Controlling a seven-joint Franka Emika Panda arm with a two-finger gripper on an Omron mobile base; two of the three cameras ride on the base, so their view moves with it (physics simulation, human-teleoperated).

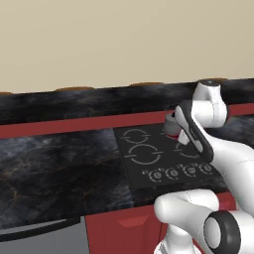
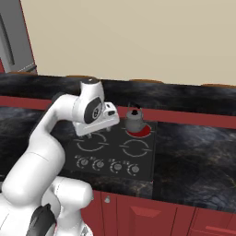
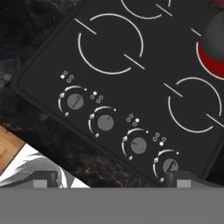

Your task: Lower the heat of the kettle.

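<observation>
Tool (image 2: 99,133) hangs above the cooktop's (image 2: 110,152) front edge, by the knobs; jaw state cannot be told. Kettle (image 2: 134,120) sits on the glowing red far-right burner (image 2: 140,131), knobs (image 3: 105,123) along near edge.

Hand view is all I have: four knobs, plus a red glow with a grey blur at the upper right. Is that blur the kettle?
Observer: Yes. In the right base view the kettle stands upright on the glowing red burner, the back right one.
Operator: Where is my gripper over the stove?
Observer: The gripper hangs above the knobs at the cooktop's front edge, touching nothing.
Operator: Which base view is better for watching the kettle?
Observer: The right one. In the left base view the arm covers most of it.
</observation>
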